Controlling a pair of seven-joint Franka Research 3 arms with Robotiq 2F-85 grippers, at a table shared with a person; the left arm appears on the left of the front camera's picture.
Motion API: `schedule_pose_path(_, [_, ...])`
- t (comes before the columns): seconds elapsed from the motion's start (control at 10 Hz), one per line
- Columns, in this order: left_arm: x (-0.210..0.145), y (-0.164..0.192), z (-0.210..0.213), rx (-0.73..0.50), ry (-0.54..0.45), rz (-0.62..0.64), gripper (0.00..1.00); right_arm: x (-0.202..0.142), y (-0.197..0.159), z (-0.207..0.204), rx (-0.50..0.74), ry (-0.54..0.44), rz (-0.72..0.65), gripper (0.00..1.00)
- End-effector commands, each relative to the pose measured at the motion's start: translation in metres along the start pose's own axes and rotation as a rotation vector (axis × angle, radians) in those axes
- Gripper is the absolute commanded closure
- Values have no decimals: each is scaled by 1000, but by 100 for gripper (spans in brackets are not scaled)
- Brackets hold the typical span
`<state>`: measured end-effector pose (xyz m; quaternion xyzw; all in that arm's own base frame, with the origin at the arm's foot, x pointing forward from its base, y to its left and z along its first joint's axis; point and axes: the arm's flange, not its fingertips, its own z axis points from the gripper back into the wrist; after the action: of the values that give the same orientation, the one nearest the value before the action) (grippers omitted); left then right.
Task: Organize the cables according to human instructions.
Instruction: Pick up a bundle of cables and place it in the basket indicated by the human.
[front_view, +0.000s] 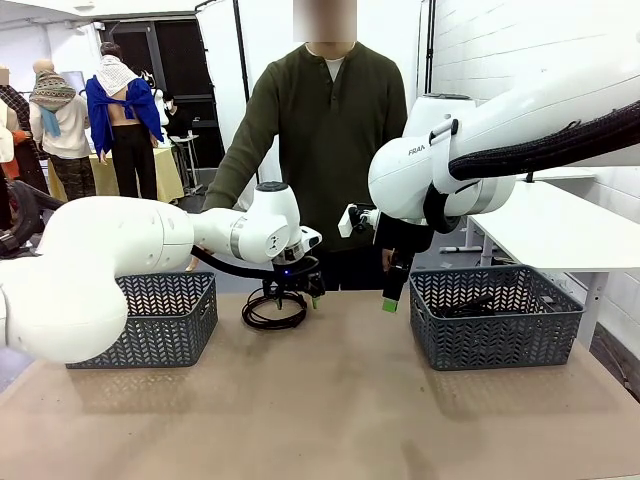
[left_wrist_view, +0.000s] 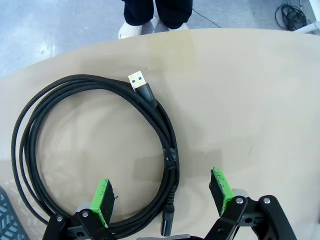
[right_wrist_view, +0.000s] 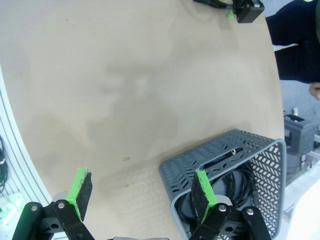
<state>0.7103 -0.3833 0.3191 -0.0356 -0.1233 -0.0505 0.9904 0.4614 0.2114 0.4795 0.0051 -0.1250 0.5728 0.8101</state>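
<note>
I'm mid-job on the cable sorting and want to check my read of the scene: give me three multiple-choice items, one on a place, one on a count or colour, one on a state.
1. Where does the coiled cable under the left gripper lie?
A. In the left basket
B. On the bare tabletop between the baskets
C. In the person's hand

2. How many grey baskets stand on the table?
A. One
B. Two
C. Three

3. How are the left gripper's fingers set?
A. Spread open, one on each side of the coil's strand
B. Shut on the plug
C. Shut on nothing

Answers: 1 B, the coil rests on the table in the front view. 2 B, a left basket and a right basket. 3 A, the green pads stand wide apart.
</note>
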Motion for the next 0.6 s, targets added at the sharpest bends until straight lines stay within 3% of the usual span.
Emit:
schedule_pose_path(0.0, [17, -6, -4, 37, -5, 0, 0, 0, 0, -1, -5, 3, -2, 0])
schedule_pose_path(0.5, [22, -5, -13, 56, 11, 5, 0, 0, 0, -1, -5, 3, -2, 0])
